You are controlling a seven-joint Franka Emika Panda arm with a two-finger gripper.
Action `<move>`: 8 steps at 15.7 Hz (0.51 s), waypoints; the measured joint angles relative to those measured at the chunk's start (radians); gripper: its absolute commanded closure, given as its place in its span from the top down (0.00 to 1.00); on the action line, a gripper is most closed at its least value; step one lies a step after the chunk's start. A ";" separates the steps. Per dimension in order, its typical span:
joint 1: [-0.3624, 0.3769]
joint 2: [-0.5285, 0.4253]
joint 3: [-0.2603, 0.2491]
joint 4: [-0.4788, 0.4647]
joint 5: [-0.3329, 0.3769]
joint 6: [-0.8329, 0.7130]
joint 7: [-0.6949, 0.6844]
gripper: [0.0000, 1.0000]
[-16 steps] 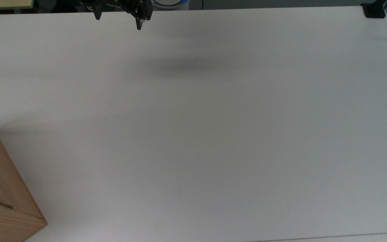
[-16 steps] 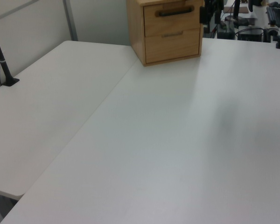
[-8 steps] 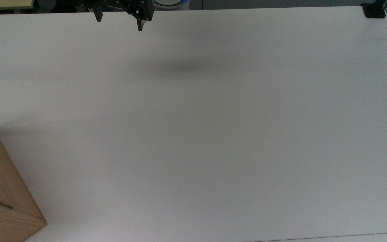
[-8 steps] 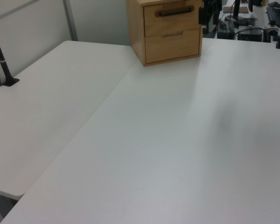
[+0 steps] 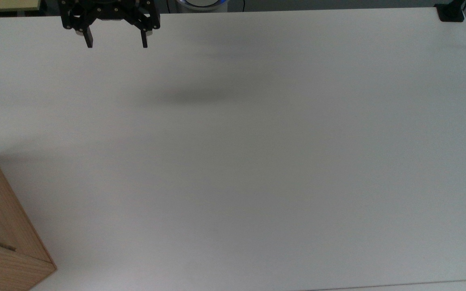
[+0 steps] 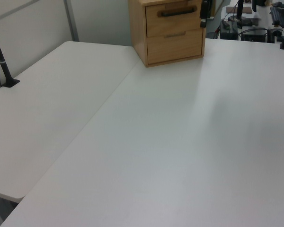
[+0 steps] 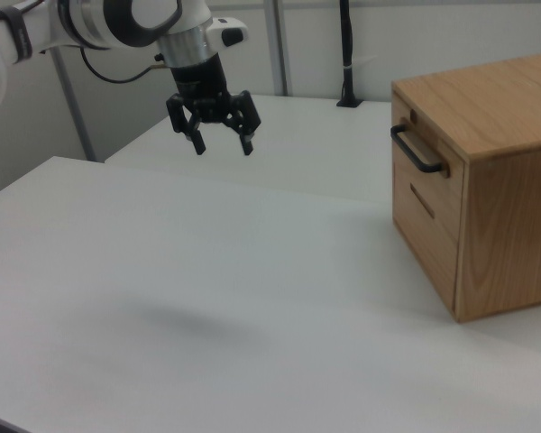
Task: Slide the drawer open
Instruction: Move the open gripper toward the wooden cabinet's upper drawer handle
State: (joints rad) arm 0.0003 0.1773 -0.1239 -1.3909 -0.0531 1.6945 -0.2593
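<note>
White table; drawer shut, end effector open

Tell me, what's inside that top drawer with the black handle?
Can't be seen. The drawer is shut flush in the wooden cabinet, so its front panel and handle cover whatever it holds. The open gripper hangs above the table, apart from it.

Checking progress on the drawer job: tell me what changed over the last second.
The pincer shifted toward the top view's left and turned so both fingers face the camera squarely, spread apart, holding nothing. The drawer stayed shut, its handle untouched, and the cabinet has not moved on the table.
</note>
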 measured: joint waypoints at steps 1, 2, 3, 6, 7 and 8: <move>0.000 0.004 0.000 -0.002 -0.017 0.044 -0.042 1.00; -0.004 0.007 0.000 -0.003 -0.041 0.095 -0.078 1.00; -0.013 0.011 -0.001 -0.004 -0.066 0.154 -0.112 1.00; -0.043 0.043 -0.007 -0.011 -0.142 0.332 -0.167 1.00; -0.054 0.060 -0.009 -0.012 -0.173 0.392 -0.170 1.00; -0.066 0.079 -0.009 -0.013 -0.200 0.448 -0.172 1.00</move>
State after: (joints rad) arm -0.0658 0.2567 -0.1333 -1.4041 -0.2526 2.1426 -0.4316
